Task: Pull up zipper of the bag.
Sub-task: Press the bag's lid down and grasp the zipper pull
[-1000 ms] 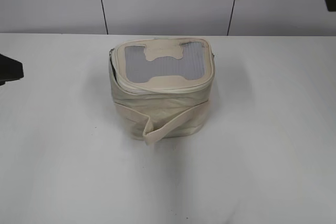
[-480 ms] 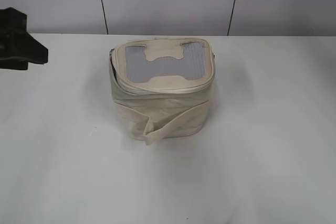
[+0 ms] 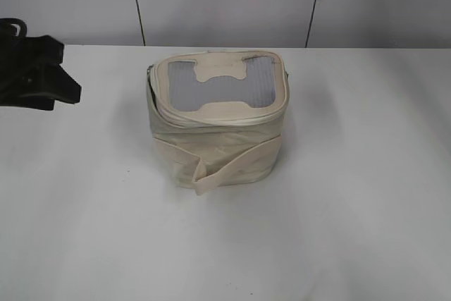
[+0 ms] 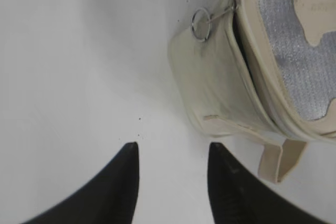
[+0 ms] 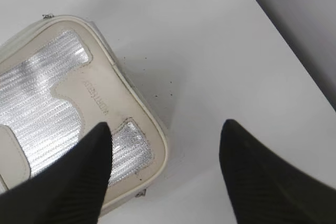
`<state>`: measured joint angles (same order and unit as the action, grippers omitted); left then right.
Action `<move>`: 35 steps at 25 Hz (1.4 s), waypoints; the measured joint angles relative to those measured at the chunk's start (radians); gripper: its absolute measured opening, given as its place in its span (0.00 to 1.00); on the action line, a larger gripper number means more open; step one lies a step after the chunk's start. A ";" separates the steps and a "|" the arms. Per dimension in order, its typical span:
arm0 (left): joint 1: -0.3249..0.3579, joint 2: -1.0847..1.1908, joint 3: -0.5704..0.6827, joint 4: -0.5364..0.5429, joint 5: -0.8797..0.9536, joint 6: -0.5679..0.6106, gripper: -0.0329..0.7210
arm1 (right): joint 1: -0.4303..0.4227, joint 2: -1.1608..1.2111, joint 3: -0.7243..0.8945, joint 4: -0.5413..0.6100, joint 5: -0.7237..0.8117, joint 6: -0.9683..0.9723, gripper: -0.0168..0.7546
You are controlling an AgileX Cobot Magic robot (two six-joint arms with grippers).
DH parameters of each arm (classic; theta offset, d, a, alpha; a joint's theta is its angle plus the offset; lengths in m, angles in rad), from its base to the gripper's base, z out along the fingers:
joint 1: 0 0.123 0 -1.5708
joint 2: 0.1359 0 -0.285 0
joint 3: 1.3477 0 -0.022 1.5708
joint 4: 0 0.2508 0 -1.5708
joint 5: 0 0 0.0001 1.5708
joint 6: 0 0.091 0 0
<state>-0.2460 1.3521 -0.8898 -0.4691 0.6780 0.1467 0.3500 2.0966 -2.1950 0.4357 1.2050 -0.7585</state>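
From the exterior view we look down at a slant across the bench (image 3: 366, 230) toward a back wall, the bag (image 3: 218, 121) near the middle. From the left wrist view we look steeply down past the left jaws onto the bench, the bag (image 4: 220, 87) at upper right. From the right wrist view we look down past the right jaws, the bag's (image 5: 68, 103) top at left. All three views share the bag's lid.

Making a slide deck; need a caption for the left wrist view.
Open left pincer hovers over table near bag, ring pull on zipper.
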 joint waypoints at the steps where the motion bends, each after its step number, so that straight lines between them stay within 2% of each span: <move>1: 0.000 0.000 0.000 0.000 -0.016 0.000 0.49 | 0.017 0.004 -0.002 -0.017 0.001 -0.007 0.68; 8: -0.001 0.000 0.000 0.015 -0.051 0.000 0.49 | 0.142 0.060 -0.047 -0.063 0.003 -0.025 0.66; 14: -0.001 0.000 0.000 0.021 -0.054 0.001 0.49 | 0.204 0.122 -0.110 -0.071 0.004 -0.027 0.66; 22: -0.001 0.000 0.000 0.024 -0.019 0.001 0.49 | 0.217 0.192 -0.116 -0.111 0.004 -0.029 0.66; 35: -0.001 0.000 0.000 0.024 -0.009 0.002 0.49 | 0.217 0.228 -0.116 -0.056 -0.023 -0.062 0.66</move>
<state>-0.2472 1.3521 -0.8898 -0.4452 0.6689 0.1488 0.5672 2.3247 -2.3108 0.3792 1.1820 -0.8202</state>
